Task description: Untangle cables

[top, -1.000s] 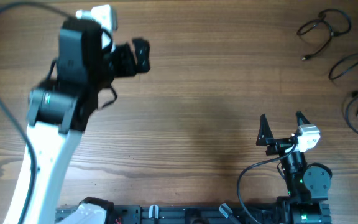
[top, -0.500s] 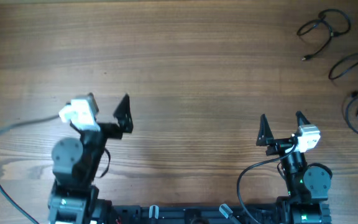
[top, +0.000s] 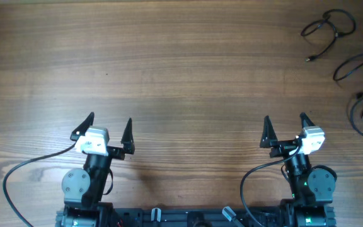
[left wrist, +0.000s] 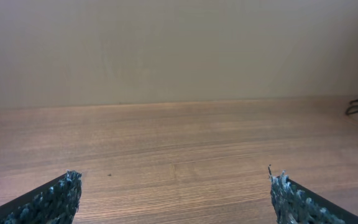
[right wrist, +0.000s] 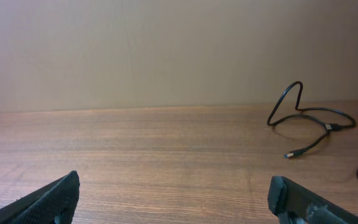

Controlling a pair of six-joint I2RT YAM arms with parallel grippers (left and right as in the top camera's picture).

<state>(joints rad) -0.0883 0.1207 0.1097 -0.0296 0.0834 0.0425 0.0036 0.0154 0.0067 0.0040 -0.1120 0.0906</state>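
Well right of right gripper (top: 284, 118) — cables (top: 357, 58)

Legible text, labels, brands, numbers, signs — none. The table (top: 181, 57), cables (top: 348, 63) and both arms bear no readable marking in any view.

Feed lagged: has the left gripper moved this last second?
Yes. The left gripper pulled back from the table's far side to its near edge, level with the right gripper.
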